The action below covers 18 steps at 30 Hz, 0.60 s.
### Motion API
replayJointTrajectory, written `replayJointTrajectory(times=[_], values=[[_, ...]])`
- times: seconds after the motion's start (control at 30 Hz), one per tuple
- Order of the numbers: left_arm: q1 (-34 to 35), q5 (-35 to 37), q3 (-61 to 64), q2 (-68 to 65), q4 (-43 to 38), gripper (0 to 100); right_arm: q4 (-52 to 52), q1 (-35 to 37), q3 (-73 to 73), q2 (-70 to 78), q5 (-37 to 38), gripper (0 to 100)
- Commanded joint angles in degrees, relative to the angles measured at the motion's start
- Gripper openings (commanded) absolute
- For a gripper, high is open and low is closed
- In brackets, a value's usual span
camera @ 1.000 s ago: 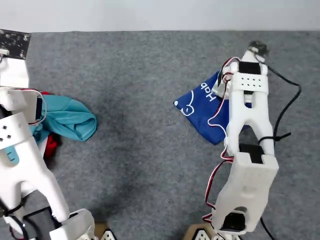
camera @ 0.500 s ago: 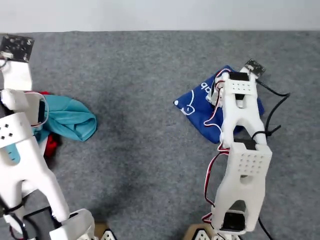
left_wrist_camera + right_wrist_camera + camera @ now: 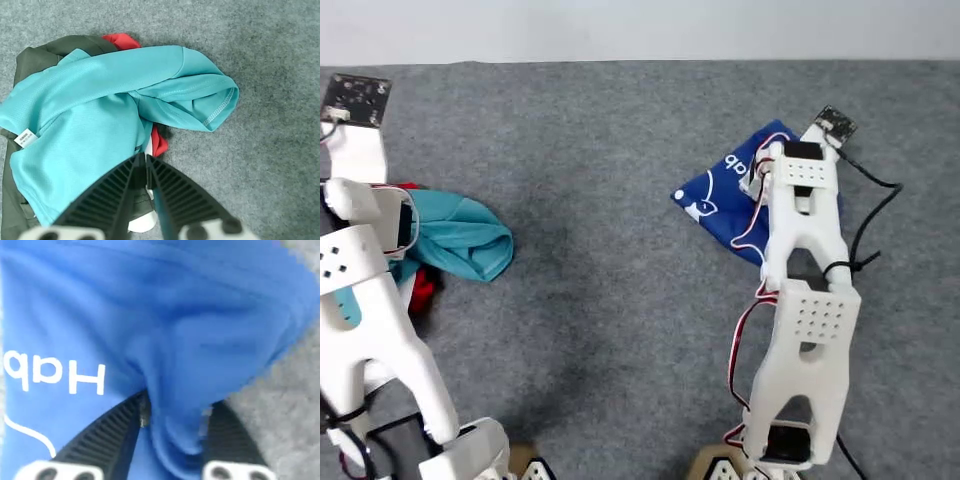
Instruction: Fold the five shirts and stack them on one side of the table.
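High view is showing open bench (image 3: pixel 610 330) lying between the arms, with free room toward 12 o'clock. At 9 o'clock, by the edge, the left gripper (image 3: pixel 144 159), pressed together, is hovering over the teal shirt (image 3: pixel 90 100), which is topping the dark shirt (image 3: pixel 35 55) and the red shirt (image 3: pixel 120 41) in a rumpled stack. At 2 o'clock the right gripper (image 3: pixel 177 407) is pinching the blue shirt (image 3: pixel 720 205), seemingly awaiting folding and stacking.

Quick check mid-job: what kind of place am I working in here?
Likely a robotics test bench, not a home: a grey felt-like table cover, two white plastic arms with exposed wiring, and a plain pale wall behind.
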<state>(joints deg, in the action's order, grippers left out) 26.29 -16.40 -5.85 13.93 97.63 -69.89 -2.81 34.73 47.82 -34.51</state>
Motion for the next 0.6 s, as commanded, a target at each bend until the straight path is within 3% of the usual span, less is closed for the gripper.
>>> replayJointTrajectory(times=[0.0,0.37,0.57], values=[[0.09,-0.79,-0.48,1.85,-1.41,0,-5.58,-1.01,7.38,-1.01,4.84,0.9],[0.09,-0.79,-0.48,1.85,-1.32,0,-31.34,-12.44,27.60,-0.57,33.05,0.9],[0.09,-0.79,-0.48,1.85,-1.32,0,-32.84,-23.78,28.84,-0.92,48.26,0.9]])
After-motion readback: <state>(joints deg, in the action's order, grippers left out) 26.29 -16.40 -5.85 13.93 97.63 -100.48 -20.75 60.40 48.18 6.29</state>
